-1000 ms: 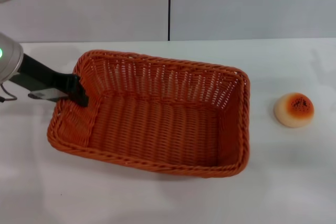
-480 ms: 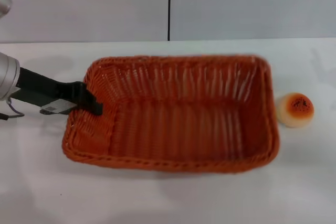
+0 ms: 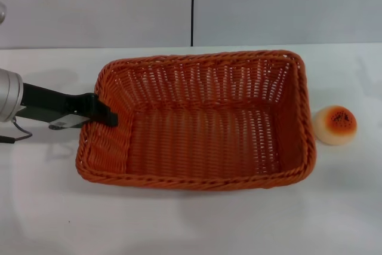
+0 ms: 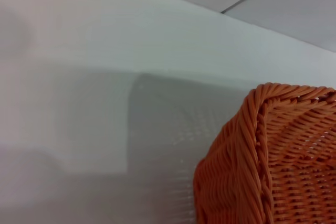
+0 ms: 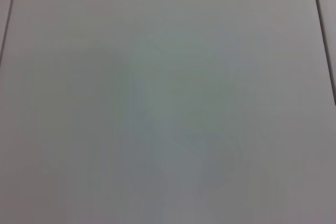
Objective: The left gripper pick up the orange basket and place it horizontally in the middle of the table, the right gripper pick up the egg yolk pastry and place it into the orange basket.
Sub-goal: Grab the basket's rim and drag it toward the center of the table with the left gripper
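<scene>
The orange basket (image 3: 197,120) is set lengthwise across the middle of the white desk (image 3: 179,225). Its left short rim is pinched by the left claw (image 3: 106,116), which reaches in from the left. The egg yolk pastry (image 3: 334,125) is seen on the desk just beside the basket's right end, apart from it

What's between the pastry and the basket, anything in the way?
Nothing visible. The egg yolk pastry sits on bare table just off the orange basket's right end; the basket is empty. The left gripper holds the opposite end.
</scene>
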